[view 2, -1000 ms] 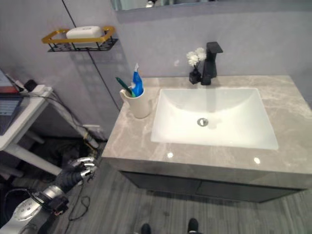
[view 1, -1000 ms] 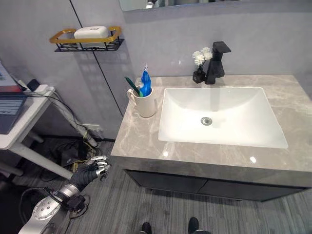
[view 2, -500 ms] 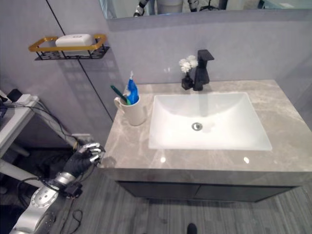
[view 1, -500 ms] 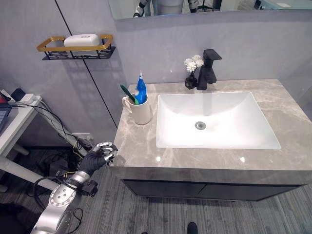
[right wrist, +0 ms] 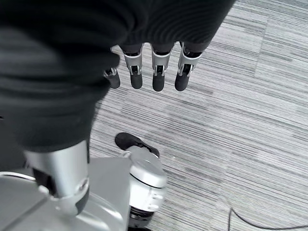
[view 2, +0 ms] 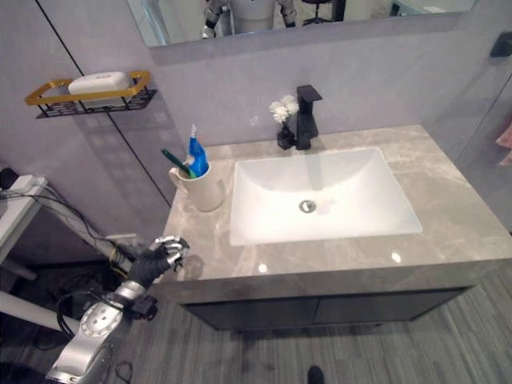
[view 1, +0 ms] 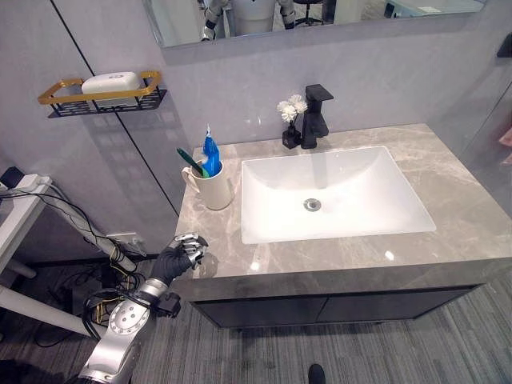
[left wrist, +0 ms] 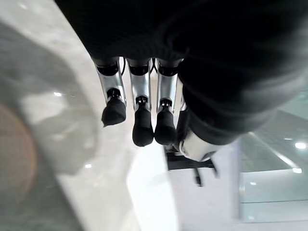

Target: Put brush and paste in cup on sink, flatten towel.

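A cream cup stands on the grey marble counter, left of the white sink basin. A green toothbrush and a blue toothpaste tube stick up out of the cup. My left hand is at the counter's front left corner, fingers relaxed and holding nothing. My right hand hangs open over the striped floor. A bit of pink cloth shows at the far right edge.
A black faucet and a small vase of white flowers stand behind the basin. A gold-rimmed wall shelf with a white soap bar hangs left of the counter. A white table's corner with cables is at lower left.
The camera has shifted, so the whole scene sits further left. My left hand has moved sideways from beside the counter to its front left corner.
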You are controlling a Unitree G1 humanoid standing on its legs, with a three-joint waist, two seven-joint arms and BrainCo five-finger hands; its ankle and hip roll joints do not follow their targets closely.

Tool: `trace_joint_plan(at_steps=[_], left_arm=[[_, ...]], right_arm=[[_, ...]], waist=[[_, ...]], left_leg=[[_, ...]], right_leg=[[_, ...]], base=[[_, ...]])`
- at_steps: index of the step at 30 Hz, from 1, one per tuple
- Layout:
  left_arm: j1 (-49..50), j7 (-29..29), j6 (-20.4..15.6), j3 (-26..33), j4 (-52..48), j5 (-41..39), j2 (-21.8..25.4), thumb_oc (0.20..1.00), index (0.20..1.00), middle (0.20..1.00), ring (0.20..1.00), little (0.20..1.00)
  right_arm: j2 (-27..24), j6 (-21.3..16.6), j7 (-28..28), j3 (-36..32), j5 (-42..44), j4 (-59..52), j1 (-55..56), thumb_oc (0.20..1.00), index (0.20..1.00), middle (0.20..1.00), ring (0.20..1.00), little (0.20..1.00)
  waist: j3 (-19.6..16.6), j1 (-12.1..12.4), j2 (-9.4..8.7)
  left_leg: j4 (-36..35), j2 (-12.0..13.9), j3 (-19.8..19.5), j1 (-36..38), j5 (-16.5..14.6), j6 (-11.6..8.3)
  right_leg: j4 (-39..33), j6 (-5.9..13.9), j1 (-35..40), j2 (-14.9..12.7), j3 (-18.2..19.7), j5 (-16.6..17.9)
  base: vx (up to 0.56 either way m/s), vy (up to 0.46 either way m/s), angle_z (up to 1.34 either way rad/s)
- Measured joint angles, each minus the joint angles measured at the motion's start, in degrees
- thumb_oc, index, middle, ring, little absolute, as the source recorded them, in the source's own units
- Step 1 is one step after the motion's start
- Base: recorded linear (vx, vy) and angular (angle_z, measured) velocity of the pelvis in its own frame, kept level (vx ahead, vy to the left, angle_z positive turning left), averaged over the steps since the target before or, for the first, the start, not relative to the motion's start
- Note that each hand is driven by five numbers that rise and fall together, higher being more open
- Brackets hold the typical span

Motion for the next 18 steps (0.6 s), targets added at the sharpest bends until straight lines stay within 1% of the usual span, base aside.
trace_joint_plan(at_steps=[1,3,7,9,14,18], left_arm=[[-0.87,0.19,-0.01,-0.18,0.92,0.0,-0.3,0.2,0.2,0.2,0.2,0.2],[-2.82,1.01,-0.03,-0.25,2.48,-0.03,-1.25,0.2,0.2,0.2,0.2,0.2],[-8.68,2.64,-0.09,-1.29,3.72,0.0,-1.66,0.2,0.2,0.2,0.2,0.2],[-10.13,3.27,-0.1,-1.35,3.89,-0.02,-1.95,0.2,0.2,0.2,0.2,0.2],[-14.88,4.73,0.02,-2.14,6.62,0.04,-2.27,0.2,0.2,0.2,0.2,0.2],[-15.49,5.54,-0.04,-2.1,6.94,0.21,-2.33,0.2,0.2,0.2,0.2,0.2]], right_arm=[[-0.08,-0.04,-0.01,-0.01,0.03,-0.03,0.03,1.0,1.0,1.0,1.0,1.0],[-0.16,0.01,-0.03,0.0,0.05,0.17,0.0,1.0,1.0,1.0,1.0,1.0],[-0.92,0.0,-0.59,0.23,0.09,0.22,-0.94,1.0,1.0,1.0,1.0,1.0],[-1.18,0.0,-1.22,0.66,0.1,0.22,-1.6,1.0,1.0,1.0,1.0,1.0],[-1.53,0.0,-1.38,1.14,0.6,0.25,-4.13,1.0,1.0,1.0,1.0,1.0],[-1.55,0.0,-1.56,1.23,0.62,0.14,-4.61,1.0,1.0,1.0,1.0,1.0]], waist=[[0.5,-0.07,-0.18],[0.79,-0.08,0.17],[2.95,-0.31,0.32],[3.61,-1.31,0.75],[4.05,-1.37,1.81],[4.44,-1.49,2.27]], left_leg=[[0.02,0.0,0.01,-0.42,0.33,-0.07],[0.02,0.07,-0.06,-0.89,0.52,-0.06],[0.03,0.39,-0.78,-2.5,1.22,-0.39],[0.03,0.66,-1.56,-3.19,1.51,-0.63],[0.03,1.28,-1.69,-4.34,1.71,-0.95],[0.03,1.51,-1.65,-4.34,1.71,-0.96]], right_leg=[[0.0,-0.12,-0.34,0.09,0.04,0.18],[0.0,-0.16,-0.81,0.13,-0.02,0.21],[0.03,-0.44,-2.09,0.37,-0.61,0.47],[0.02,-0.49,-2.42,0.55,-1.37,0.46],[0.02,-0.74,-3.5,1.12,-1.55,0.41],[0.02,-0.97,-3.53,1.38,-1.55,0.23]], base=[[-0.06,-0.034,-0.04],[-0.06,-0.027,0.01],[-0.07,-0.022,0.08],[-0.04,-0.019,0.16],[-0.01,-0.004,0.01],[0.0,0.0,0.0]])
